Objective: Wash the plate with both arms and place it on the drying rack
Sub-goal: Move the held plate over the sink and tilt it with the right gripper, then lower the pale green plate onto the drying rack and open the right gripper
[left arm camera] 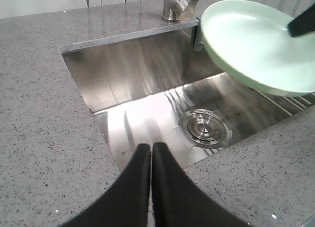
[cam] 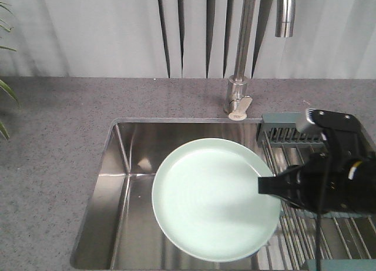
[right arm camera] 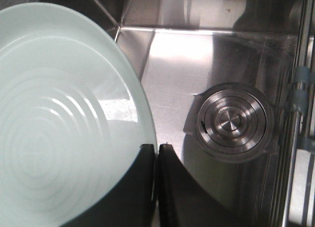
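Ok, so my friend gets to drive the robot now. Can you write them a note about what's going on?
Right gripper: shut on the rim of the mint-green plate, holding it in the air over the steel sink.
Left gripper: shut and empty, above the sink's near edge.
Drying rack: lies across the right side of the sink, with nothing seen on it.
Done: the plate is lifted and over the sink.
Left: no water shows at the faucet, so the washing with both arms looks not yet done. After that, set the plate on the rack.
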Tool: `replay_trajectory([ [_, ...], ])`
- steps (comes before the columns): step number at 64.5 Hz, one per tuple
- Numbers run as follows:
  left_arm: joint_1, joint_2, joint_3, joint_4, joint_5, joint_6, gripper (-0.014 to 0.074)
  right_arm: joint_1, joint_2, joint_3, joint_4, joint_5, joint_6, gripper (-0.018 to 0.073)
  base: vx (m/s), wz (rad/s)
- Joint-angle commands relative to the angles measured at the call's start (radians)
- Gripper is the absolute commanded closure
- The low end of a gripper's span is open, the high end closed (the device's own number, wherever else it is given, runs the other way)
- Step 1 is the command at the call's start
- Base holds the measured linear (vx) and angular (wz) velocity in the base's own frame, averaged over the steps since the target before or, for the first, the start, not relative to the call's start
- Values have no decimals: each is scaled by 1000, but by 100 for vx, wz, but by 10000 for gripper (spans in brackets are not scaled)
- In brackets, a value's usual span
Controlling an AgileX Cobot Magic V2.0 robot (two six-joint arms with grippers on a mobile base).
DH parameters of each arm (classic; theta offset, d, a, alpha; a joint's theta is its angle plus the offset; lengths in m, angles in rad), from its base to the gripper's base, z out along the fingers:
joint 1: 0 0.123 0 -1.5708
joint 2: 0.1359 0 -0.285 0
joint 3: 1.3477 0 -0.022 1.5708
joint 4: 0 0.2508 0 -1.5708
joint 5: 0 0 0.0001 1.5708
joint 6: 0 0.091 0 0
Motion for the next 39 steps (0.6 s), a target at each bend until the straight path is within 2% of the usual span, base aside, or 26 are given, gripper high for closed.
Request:
replay_trajectory([
  [1,-2,16,-25,-29,-67,-1,602,4,94,-94,-12,-110,4,563,0,0],
  [9,-2,16,-25,-29,-67,-1,602,4,180,-194,-169,-96,55,563,0,0],
  [16,-2,16,-25,-29,-67,-1,602,-13,172,-256,-382,-35,192,563,0,0],
  [24,-2,16,-25,-29,-67,-1,602,-72,116,-296,-615,103,303,563,0,0],
  [30,-2,16,-25,-29,-67,-1,602,-125,58,-293,-776,219,344,563,0,0],
  [39,-2,16,-25,-29,-67,-1,602,-185,16,-293,-918,323,343,563,0,0],
])
